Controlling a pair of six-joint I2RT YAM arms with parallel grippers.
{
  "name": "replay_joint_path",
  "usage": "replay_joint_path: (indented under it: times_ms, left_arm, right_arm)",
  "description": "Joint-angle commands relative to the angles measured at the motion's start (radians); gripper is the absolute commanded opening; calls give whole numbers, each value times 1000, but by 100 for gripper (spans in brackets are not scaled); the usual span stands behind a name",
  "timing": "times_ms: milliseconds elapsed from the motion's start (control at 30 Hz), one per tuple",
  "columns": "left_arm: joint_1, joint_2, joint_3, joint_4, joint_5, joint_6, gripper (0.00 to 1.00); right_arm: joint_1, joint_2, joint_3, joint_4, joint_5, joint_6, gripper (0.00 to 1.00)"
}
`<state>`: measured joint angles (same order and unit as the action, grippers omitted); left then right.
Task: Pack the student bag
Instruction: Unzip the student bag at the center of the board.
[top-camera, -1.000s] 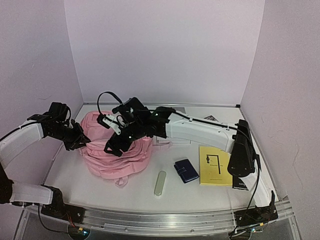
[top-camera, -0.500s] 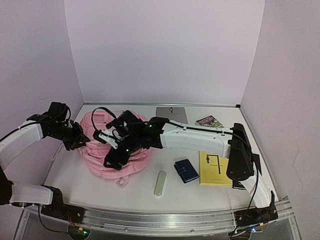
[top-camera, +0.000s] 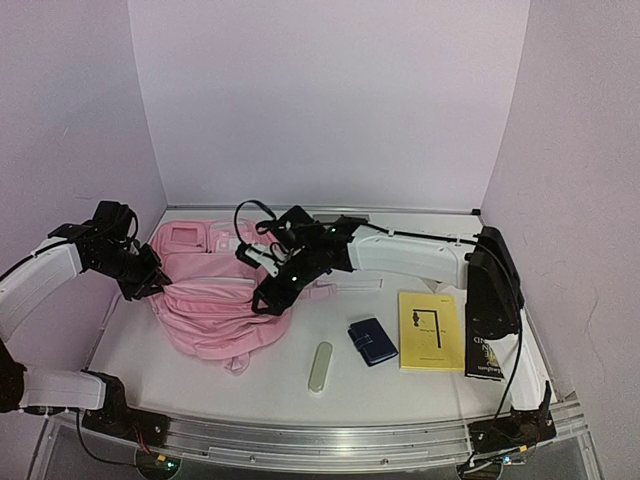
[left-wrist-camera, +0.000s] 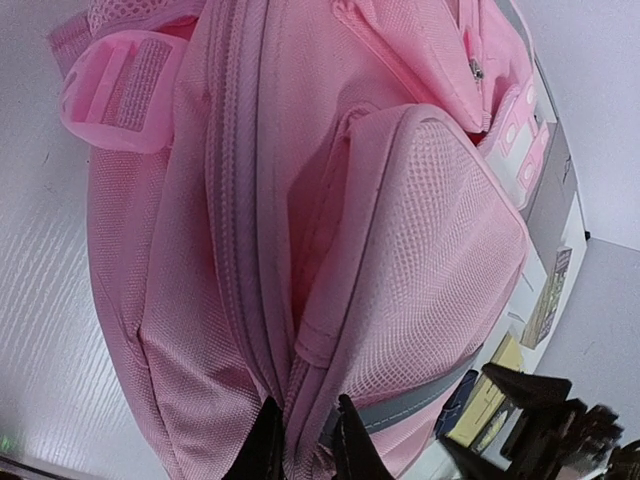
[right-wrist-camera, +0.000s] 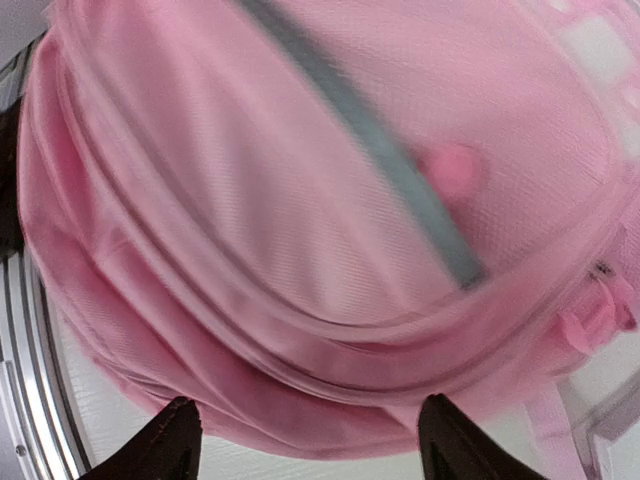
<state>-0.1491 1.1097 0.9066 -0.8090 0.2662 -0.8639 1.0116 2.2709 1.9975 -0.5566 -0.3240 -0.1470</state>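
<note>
The student bag (top-camera: 215, 300) lies on the left half of the desk (top-camera: 400, 395). The left pincer (top-camera: 150, 280) pinches its side fabric, likely to anchor it, while the right pincer (top-camera: 268, 295) hovers above, spread and empty, seemingly seeking a zip.

Nothing legible: print on the yellow book (top-camera: 431, 331) and the dark book (top-camera: 484, 357) is too small.

Soft pink student bag (top-camera: 200, 300), paler panels, zip pockets, lying slumped on table (top-camera: 420, 400), left side
</note>
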Motion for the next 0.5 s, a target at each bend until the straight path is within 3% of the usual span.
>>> replay_joint_path:
  times_ms: [0, 133, 467]
  left_arm:
    - [7, -9, 114, 68, 62, 30, 0]
    - [6, -1, 128, 58, 83, 42, 0]
    - [7, 15, 128, 70, 121, 39, 0]
  right_arm:
    - [-17, -97, -89, 2, 37, -196, 62]
    - [-14, -99, -101, 11, 52, -305, 48]
    - [48, -63, -50, 2, 3, -362, 49]
